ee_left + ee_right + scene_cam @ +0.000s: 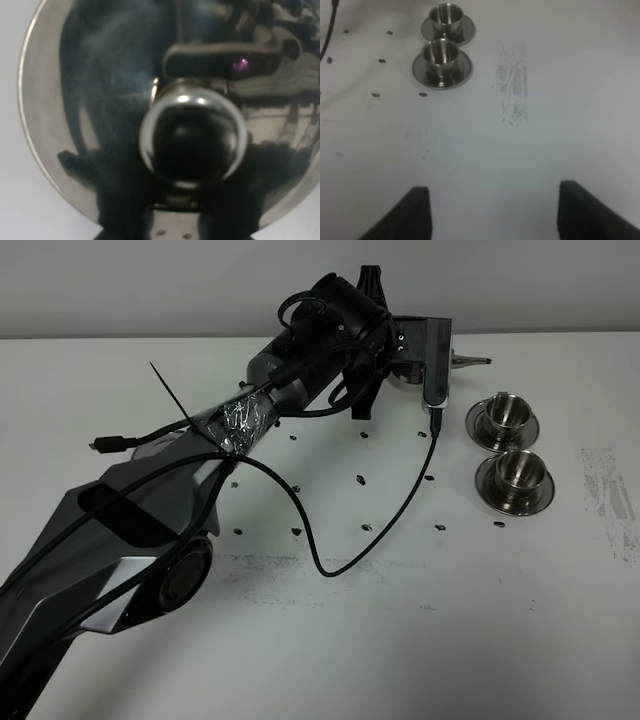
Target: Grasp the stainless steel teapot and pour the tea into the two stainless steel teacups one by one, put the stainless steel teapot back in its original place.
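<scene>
- No text, label, brand or number legible on the stainless steel teapot (pixel 100 125).
- None on the two stainless steel teacups (pixel 503 415) (pixel 518 472) near the teapot.

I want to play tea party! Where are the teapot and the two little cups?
stainless steel teapot (pixel 192 137): left wrist view, on the lid's round knob.
far teacup (pixel 503 412): exterior high view, on the cup's open bowl.
near teacup (pixel 518 470): exterior high view, on the cup's open bowl.
</scene>
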